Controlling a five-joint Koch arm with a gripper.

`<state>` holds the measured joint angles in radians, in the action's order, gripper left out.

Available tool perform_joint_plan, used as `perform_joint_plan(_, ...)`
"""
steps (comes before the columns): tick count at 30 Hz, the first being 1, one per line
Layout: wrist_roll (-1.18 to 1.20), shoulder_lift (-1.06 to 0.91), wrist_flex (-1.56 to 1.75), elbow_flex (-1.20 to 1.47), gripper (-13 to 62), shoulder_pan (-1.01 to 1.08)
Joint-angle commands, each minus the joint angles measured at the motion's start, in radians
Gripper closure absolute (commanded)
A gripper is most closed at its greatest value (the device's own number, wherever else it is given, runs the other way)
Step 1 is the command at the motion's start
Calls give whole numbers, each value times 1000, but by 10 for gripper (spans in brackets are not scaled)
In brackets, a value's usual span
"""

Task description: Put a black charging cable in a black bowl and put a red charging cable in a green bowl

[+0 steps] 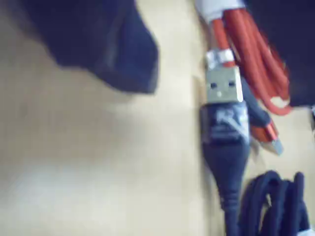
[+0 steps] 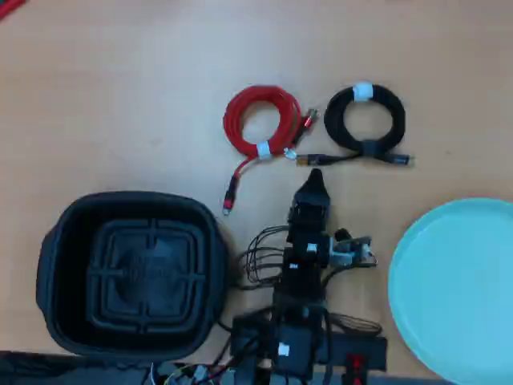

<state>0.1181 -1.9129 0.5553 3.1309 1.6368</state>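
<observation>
The red charging cable [image 2: 260,120] lies coiled on the table, its tail running down to a dark plug [image 2: 231,200]. The black charging cable [image 2: 365,119] lies coiled to its right, plug ends spread below it. My gripper [image 2: 314,180] hovers just below both coils, over the black cable's silver plug [image 1: 224,86]. In the wrist view the jaws stand apart at the top corners with nothing held. That view also shows the red cable [image 1: 251,49] and the black cable [image 1: 280,206]. The black bowl [image 2: 56,241] sits lower left and the green bowl [image 2: 457,289] lower right, both empty.
The arm's base and loose black wires [image 2: 256,257] sit between the two bowls at the bottom edge. A red object [image 2: 8,6] pokes in at the top left corner. Bare wooden table [image 2: 120,96] lies left of the cables.
</observation>
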Motion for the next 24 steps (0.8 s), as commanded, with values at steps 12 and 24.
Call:
perform_joint_plan(12,-176,-43,-167,-55,220,-115)
perform_joint_plan(24,-143,-58,-744,-364,221,-107)
